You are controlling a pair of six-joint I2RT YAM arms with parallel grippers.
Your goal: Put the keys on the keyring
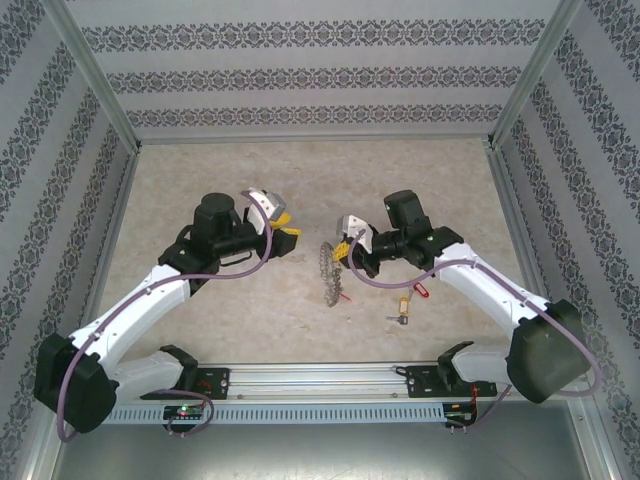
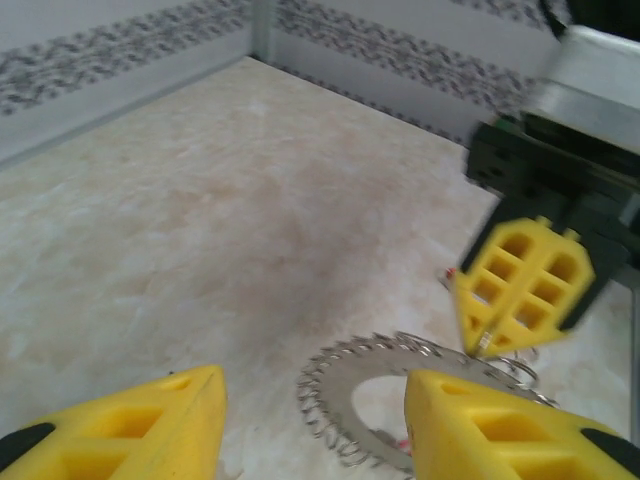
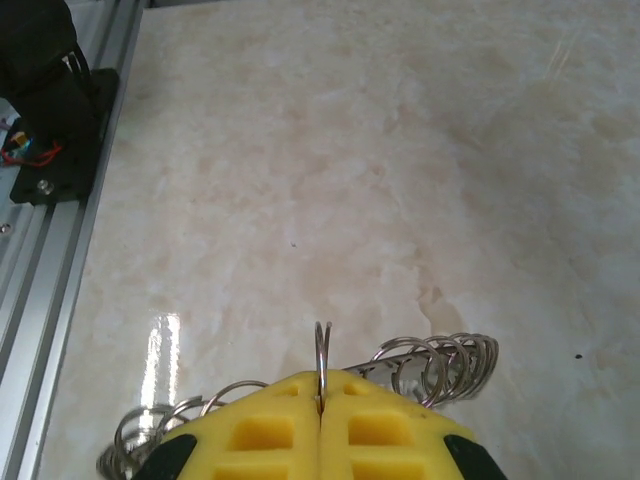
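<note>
Beige marbled table (image 1: 200,330), boxed by patterned walls (image 1: 300,75) on three sides. The keyring (image 1: 327,268) hangs in the air over mid-table, its upper rim pinched in the right claw (image 1: 341,247), whose yellow fingers are pressed together on the metal. From the right wrist, the keyring's thin rim (image 3: 322,355) rises out of the seam of the clamped right claw (image 3: 320,410), with silvery links curling away on both sides below it.

The right arm comes in from its base at the near right, elbow bent, forearm aimed left. The left arm mirrors it from the near left, wrist turned towards the keyring. The left claw (image 1: 287,224) hangs just left of the keyring, apart from it, fingers spread and empty. From the left wrist, the keyring (image 2: 335,385) lies ahead of the parted left claw (image 2: 312,420), and the right claw (image 2: 485,335) grips its far rim.

A red key (image 1: 420,291) and a yellow key (image 1: 403,310) lie on the table to the right of the right claw, nearer the bases. A red speck (image 1: 344,296) shows at the keyring's lower edge, too small to identify.

Bare table runs beyond both claws to the back wall. An aluminium rail (image 1: 330,380) closes the near edge.
</note>
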